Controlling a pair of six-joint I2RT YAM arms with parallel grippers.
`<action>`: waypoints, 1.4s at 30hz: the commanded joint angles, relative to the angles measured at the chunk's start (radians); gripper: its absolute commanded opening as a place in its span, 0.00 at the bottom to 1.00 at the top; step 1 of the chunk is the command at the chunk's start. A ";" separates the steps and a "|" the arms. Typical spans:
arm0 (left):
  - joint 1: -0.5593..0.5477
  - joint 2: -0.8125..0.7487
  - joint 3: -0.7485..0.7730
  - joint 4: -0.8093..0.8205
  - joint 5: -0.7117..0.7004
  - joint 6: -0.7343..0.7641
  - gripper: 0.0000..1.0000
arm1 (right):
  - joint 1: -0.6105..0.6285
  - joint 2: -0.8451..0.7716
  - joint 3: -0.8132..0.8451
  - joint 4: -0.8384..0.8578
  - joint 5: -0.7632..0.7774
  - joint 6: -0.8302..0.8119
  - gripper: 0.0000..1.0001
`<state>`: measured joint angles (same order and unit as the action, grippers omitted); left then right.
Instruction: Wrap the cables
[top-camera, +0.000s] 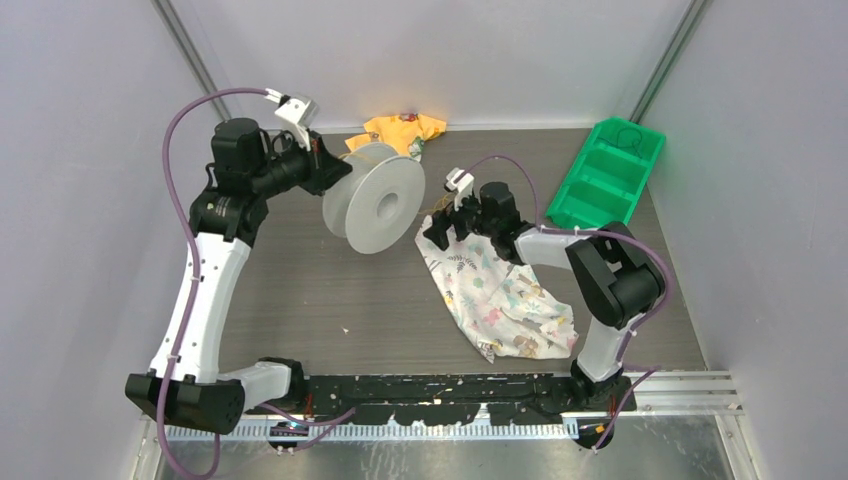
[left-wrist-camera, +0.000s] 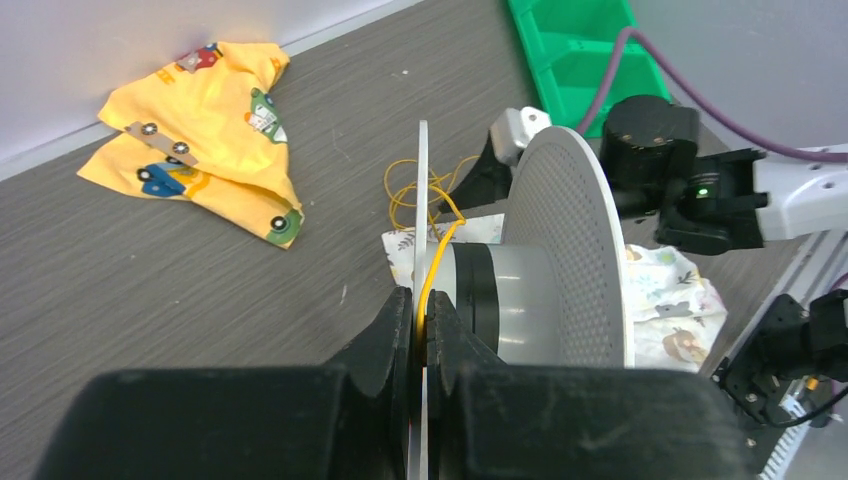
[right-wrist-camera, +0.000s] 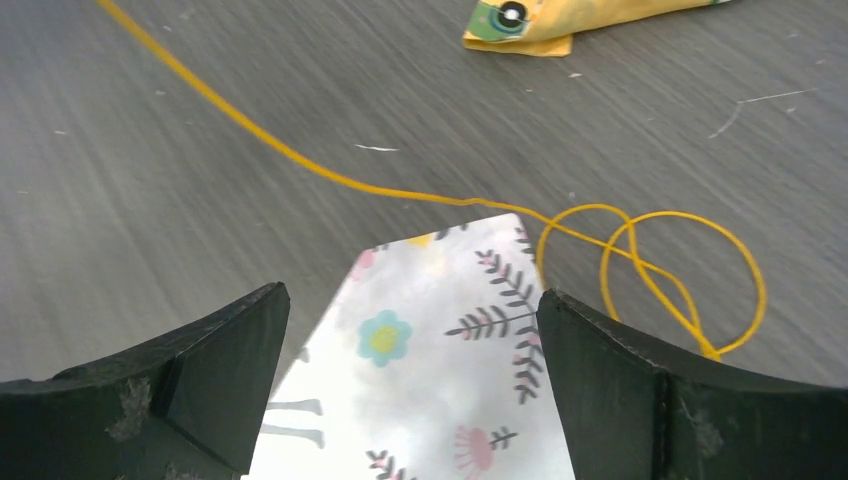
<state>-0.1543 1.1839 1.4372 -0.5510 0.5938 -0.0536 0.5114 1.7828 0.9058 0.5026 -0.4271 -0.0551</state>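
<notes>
A white spool (top-camera: 375, 205) stands on edge, lifted off the table. My left gripper (top-camera: 335, 170) is shut on its thin near rim (left-wrist-camera: 421, 200), with the thin yellow cable (left-wrist-camera: 437, 262) pinched between the fingers alongside it. The cable runs from my left gripper down to loose loops (left-wrist-camera: 405, 190) on the table. My right gripper (top-camera: 435, 232) is open and empty, low over the corner of a white patterned cloth (right-wrist-camera: 430, 360). In the right wrist view (right-wrist-camera: 410, 295) the cable (right-wrist-camera: 400, 192) lies just beyond the fingertips, looping at the right.
The patterned cloth (top-camera: 495, 295) spreads toward the front right. A yellow garment (top-camera: 400, 130) lies at the back wall behind the spool. A green bin (top-camera: 605, 175) stands at the back right. Grey walls close in on the left, back and right.
</notes>
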 joint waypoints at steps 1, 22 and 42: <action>0.014 -0.031 0.045 0.068 0.079 -0.075 0.00 | 0.020 0.046 0.048 0.090 0.116 -0.146 0.98; 0.067 -0.019 0.059 0.068 0.083 -0.145 0.00 | 0.071 0.198 0.108 0.378 0.198 -0.017 0.09; 0.085 0.020 -0.136 0.510 -0.222 -0.495 0.00 | 0.200 -0.129 0.002 -0.100 0.244 0.228 0.01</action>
<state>-0.0742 1.2247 1.3201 -0.2371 0.4995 -0.4461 0.6521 1.7481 0.8745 0.5407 -0.2077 0.1135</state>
